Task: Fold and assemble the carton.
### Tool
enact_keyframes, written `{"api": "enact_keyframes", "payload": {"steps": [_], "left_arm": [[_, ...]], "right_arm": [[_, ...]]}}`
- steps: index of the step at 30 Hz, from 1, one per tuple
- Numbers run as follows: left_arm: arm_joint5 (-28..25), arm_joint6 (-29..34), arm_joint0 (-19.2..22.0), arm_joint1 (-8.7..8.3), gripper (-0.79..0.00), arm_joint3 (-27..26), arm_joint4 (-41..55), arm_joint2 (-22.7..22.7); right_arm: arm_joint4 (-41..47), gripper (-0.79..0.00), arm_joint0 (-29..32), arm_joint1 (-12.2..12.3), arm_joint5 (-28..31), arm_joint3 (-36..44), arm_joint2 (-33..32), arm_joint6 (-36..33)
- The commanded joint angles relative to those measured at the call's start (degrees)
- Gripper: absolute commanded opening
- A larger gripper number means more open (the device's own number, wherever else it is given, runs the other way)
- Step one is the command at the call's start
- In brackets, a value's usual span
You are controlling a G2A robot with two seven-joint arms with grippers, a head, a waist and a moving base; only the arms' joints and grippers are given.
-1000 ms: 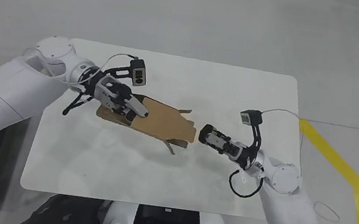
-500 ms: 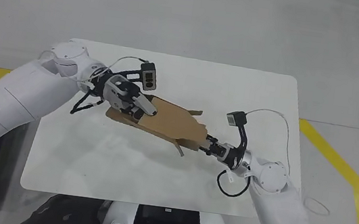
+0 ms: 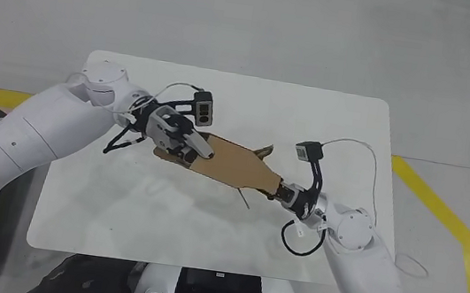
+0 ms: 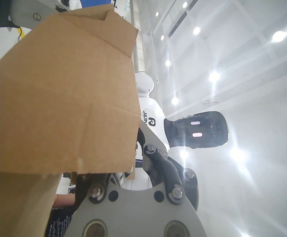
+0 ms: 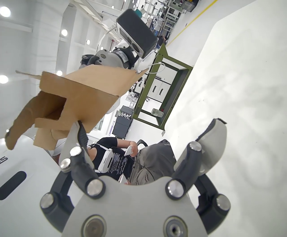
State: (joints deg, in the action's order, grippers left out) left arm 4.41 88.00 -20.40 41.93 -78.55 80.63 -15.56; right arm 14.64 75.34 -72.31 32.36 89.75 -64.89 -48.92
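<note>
the opened-out carton (image 3: 237, 165) is held above the middle of the surface (image 3: 345, 125). the left hand (image 3: 195, 147) pinches its end toward the surface's left edge. the right hand (image 3: 284, 191) is spread, one finger touching the opposite end.

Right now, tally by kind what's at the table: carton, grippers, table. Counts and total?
carton: 1
grippers: 2, the left gripper and the right gripper
table: 1
total: 4
</note>
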Motion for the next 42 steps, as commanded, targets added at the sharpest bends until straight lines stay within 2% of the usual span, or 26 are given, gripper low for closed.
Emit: {"api": "enact_keyframes", "payload": {"steps": [1, 24, 31, 42], "left_arm": [[-0.11, 0.0, 0.09, 0.14, -0.785, 0.25, -0.25, 0.29], [-1.83, 0.0, 2.2, 1.13, -0.785, 0.83, -3.37, 3.45], [-3.95, 0.0, 2.58, 1.04, -0.785, 1.9, -2.53, 3.43], [-11.02, 0.0, 1.96, 0.32, -0.785, 2.36, -3.23, 2.16]], "right_arm": [[0.06, 0.0, 0.18, 0.09, -0.11, 0.35, 0.03, 0.06], [-3.09, -0.015, -0.93, 0.51, -3.39, 0.61, 1.92, 2.74], [-4.12, -0.031, -0.64, 0.7, -3.94, 1.02, 2.19, 3.57], [-5.99, -0.034, -0.99, 0.76, -4.01, 1.37, 3.38, 5.16]]}}
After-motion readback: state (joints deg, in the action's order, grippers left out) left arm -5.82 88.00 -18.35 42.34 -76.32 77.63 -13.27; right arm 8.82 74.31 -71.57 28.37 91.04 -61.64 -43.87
